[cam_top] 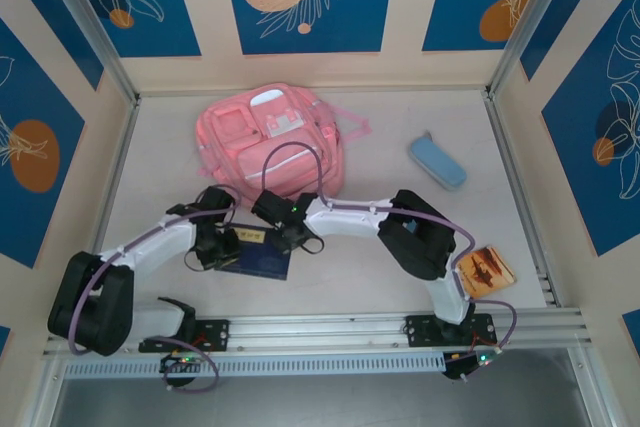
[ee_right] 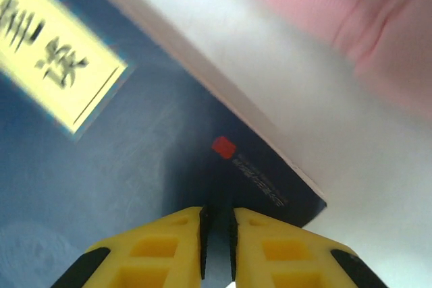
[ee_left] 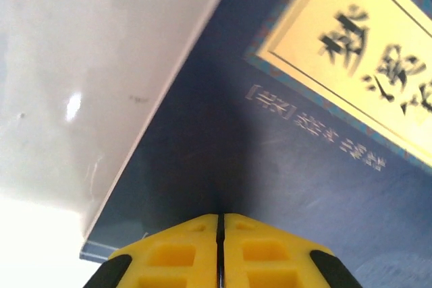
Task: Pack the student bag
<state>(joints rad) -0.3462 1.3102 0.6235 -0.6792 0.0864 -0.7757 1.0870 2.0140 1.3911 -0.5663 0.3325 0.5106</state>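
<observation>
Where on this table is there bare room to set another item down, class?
Free: the table left of the student bag, and the strip between the pencil case and the brown booklet. Crowded: the centre, where the left gripper and right gripper meet over the blue book.

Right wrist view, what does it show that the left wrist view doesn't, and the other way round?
Right wrist, not left: the pink bag and a red square on the book. Left wrist, not right: a bracketed line of pale print. Both: the blue book with its yellow label, white table, and yellow fingers.
</observation>
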